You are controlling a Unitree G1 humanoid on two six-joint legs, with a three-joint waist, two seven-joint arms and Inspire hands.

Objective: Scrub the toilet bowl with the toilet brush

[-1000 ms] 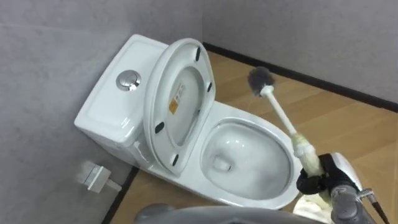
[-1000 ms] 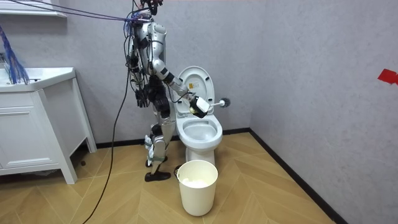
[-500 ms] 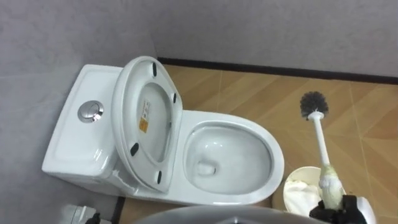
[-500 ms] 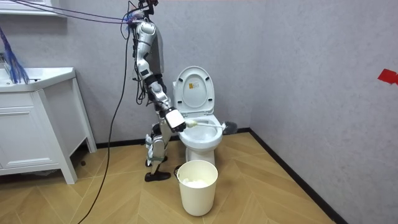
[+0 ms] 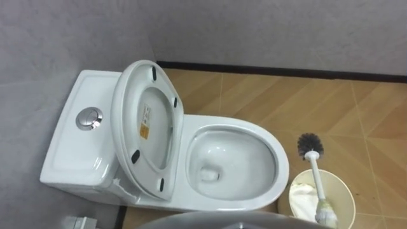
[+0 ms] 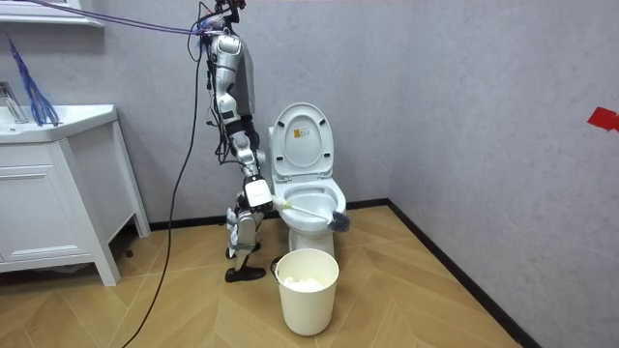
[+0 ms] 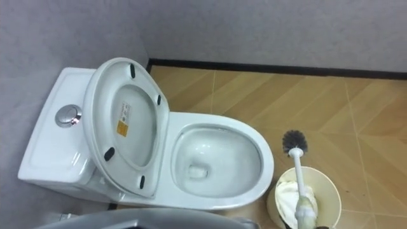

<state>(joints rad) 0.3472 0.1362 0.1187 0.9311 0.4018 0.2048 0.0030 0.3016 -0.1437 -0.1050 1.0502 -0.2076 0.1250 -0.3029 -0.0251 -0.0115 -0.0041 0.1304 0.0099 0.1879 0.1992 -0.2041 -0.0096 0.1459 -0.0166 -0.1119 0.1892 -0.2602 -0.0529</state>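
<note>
The right robot hand hangs low beside the toilet, on the room view's left of the bowl. As far as we can make out at that distance, it is closed round the end of the toilet brush.

From the head camera we see the brush outside the bowl, just off the toilet's front rim. Its long axis runs almost straight away from the robot. The pale wrapped grip is nearest us, and the dark bristle head is at the far end, pointing towards the wall across from us. In the room view the handle slopes down from the hand to the room view's right, so the bristles sit lower than the grip, level with the front of the bowl.

A cream bin stands on the wooden floor just in front of the toilet. The handle crosses above its mouth, and the bristles lie past its far rim. Inside the bin we see crumpled white material.

The toilet bowl stands open, with the lid tipped up against the cistern.
</note>
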